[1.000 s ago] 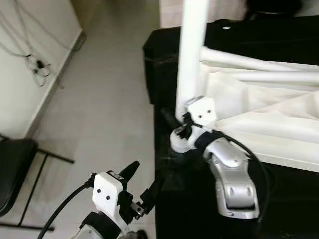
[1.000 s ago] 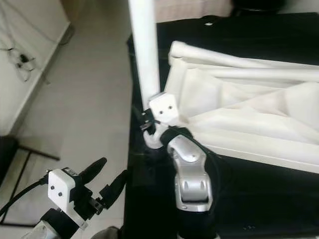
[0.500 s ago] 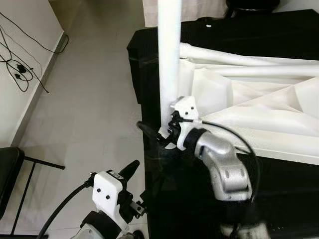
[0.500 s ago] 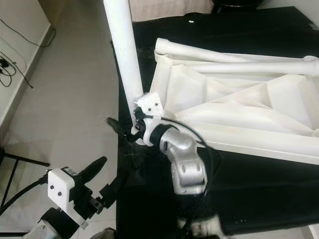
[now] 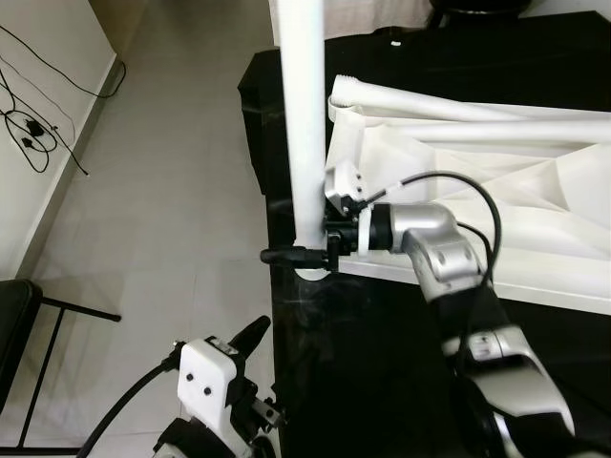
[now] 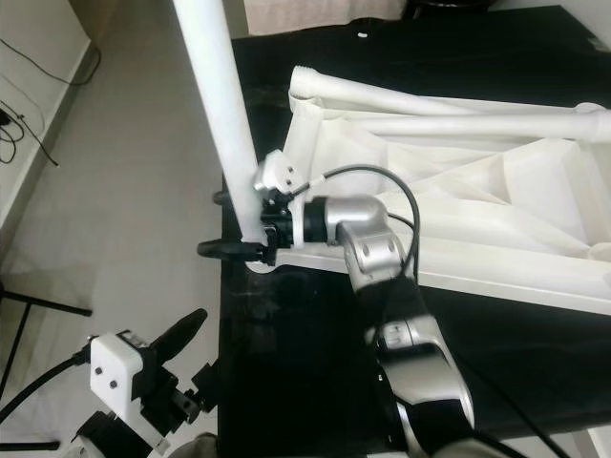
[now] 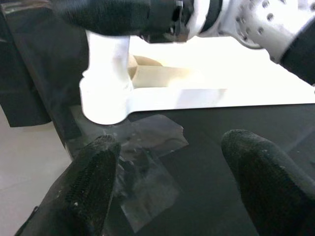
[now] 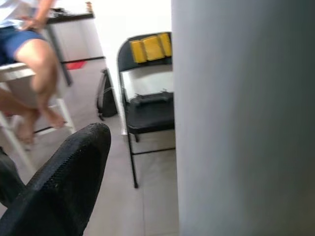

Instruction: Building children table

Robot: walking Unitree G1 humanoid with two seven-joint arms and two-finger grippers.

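A white children's table lies upside down on a black-covered surface. One white leg stands upright at its near left corner. My right gripper reaches in from the right at the leg's base. Its black fingers straddle the leg, and it is open. In the right wrist view a gap shows between one finger and the leg. My left gripper hangs low by the surface's left edge, open and empty, facing the leg's foot.
A patch of clear tape sticks to the cloth by the leg's foot. Bare floor lies to the left, with cables along the wall and a black chair. A folding chair and a seated person are farther off.
The camera has shifted. My right wrist has swung round from below the leg's base to its right side, so its fingers now point left across the base. The leg stays upright.
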